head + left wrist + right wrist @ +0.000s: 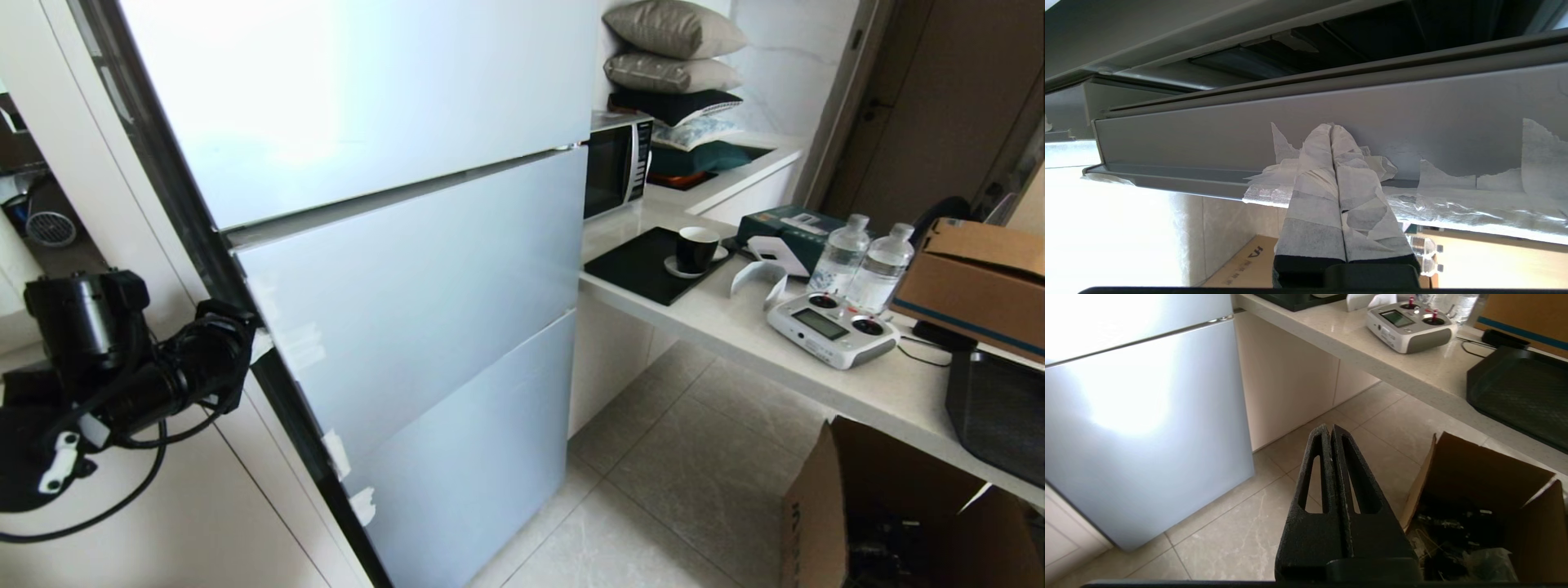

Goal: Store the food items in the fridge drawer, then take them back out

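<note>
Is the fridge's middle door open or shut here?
Shut, seemingly: the middle door lies flush between its neighbours. The shut left gripper sits at its taped side edge.

Bright glare on fridge door (326, 106)

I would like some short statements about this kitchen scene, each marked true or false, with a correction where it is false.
1. The tall pale-blue fridge has all its doors closed. True.
2. The left gripper, its fingers wrapped in white tape, is shut, with its tips at the grey taped edge of the fridge door. True.
3. The right gripper holds a red fruit. False: it is shut on nothing and hangs over the tiled floor.
4. The black cup stands on the floor. False: it stands on a white saucer on the pale stone counter.
5. Two clear plastic water bottles stand behind the white remote controller. True.
</note>
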